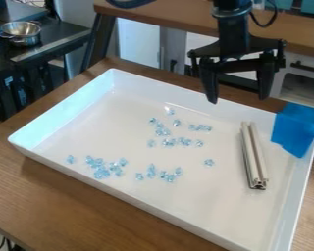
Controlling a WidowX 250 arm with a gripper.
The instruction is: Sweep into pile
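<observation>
Many blue crystals point(102, 173): loosely scattered, left to middle of the white tray point(67, 109).
Your gripper point(238, 100): hanging far right, jaws spread.
Metal bar point(253, 156): lying inside, right.
Blue sheet point(296, 128): over your far right corner.

One slotted metal bar point(253, 156), the tool, lies in one white rectangular tray point(161, 208), on one wooden tabletop point(61, 196) below both. To the bar's left in the view are roughly thirty clear blue crystals point(209, 162), some overlapping too closely for an exact count. One blue sheet point(296, 128) drapes over the tray rim to the bar's right, and one metal bowl point(20, 32) sits well apart, to its upper left.
</observation>
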